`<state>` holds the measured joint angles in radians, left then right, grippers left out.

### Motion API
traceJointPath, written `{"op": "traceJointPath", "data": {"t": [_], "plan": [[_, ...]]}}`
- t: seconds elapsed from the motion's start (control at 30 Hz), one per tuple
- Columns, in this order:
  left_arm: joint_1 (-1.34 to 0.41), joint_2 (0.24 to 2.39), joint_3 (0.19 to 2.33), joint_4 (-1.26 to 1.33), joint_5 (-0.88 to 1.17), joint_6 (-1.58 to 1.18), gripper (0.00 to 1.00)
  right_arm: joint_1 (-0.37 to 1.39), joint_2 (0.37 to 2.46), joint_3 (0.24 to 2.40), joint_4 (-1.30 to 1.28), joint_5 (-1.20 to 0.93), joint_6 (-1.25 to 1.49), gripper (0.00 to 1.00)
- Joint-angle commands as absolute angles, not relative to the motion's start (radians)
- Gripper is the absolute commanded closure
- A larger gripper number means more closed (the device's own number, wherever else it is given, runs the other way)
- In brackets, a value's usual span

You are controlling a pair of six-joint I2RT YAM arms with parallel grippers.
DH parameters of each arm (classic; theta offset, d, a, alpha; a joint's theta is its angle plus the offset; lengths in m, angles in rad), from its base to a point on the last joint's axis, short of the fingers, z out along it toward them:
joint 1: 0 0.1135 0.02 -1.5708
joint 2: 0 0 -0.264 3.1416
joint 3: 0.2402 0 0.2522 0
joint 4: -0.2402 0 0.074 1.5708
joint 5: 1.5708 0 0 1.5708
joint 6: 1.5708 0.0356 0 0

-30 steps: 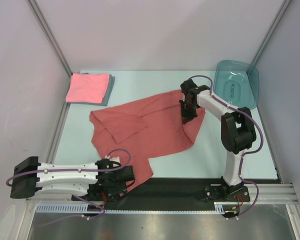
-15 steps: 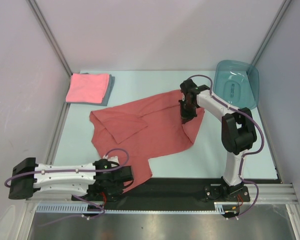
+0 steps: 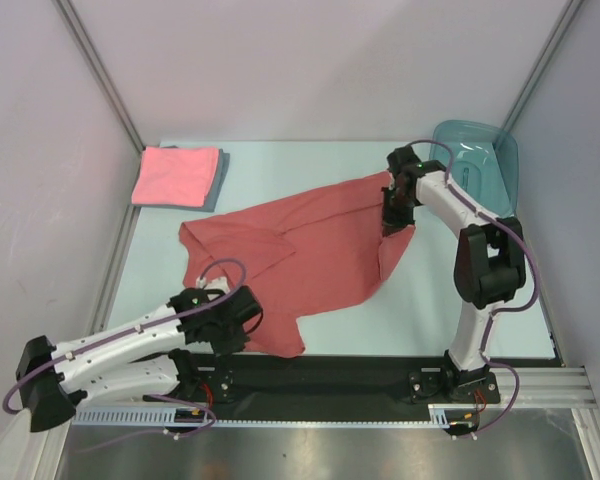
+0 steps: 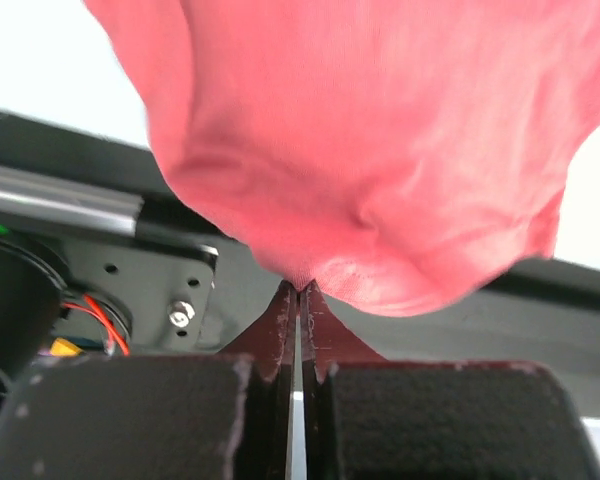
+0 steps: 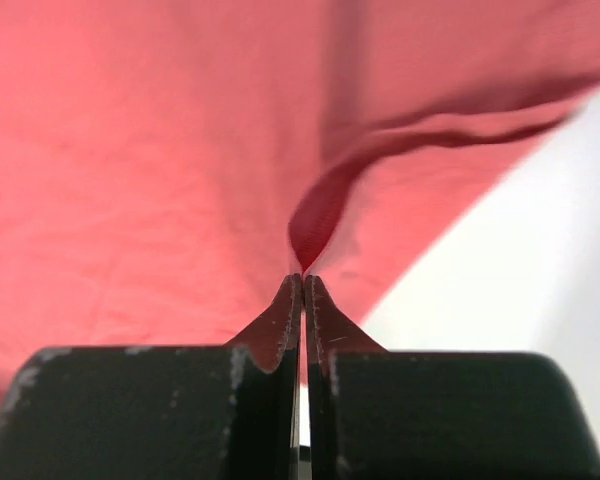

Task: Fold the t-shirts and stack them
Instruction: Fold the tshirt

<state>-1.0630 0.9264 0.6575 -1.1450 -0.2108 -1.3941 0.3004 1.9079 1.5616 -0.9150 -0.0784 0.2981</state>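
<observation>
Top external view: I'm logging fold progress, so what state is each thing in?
brick-red t-shirt, unfolded, rumpled, held at two edges.
pink t-shirt, folded, atop the grey-blue one.
grey-blue t-shirt, folded, underneath.
teal tub, nothing seen inside.
left gripper, fingers shut on brick-red t-shirt.
right gripper, fingers shut on it.

Your rig: white arms, black joints
You've got purple cables [image 3: 226,263] looping along left arm [image 3: 120,350] and right arm [image 3: 450,198]; left claw [image 4: 298,295] and right claw [image 5: 302,285] have blocky black fingers [image 4: 130,420], tips scuffed pale.
</observation>
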Motion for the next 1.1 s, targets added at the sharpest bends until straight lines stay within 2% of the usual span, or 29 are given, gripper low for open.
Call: {"op": "traceJointPath", "data": {"t": [0.0,0.2,0.6,1.07], "plan": [[-0.97,0.928,0.727,-1.164,-0.248,-1.227,1.0,0.221,1.858,1.626,-0.948,-0.072,0.31,1.0],[-0.825,0.934,0.785,-1.143,-0.253,-1.083,1.0,0.12,1.798,1.594,-0.986,-0.041,0.288,1.0],[-0.614,0.864,0.817,-1.19,-0.273,-0.996,1.0,0.06,1.764,1.451,-0.953,-0.002,0.273,1.0],[-0.492,0.861,0.925,-1.244,-0.356,-0.904,1.0,0.009,1.764,1.445,-0.957,0.025,0.284,1.0]]}}
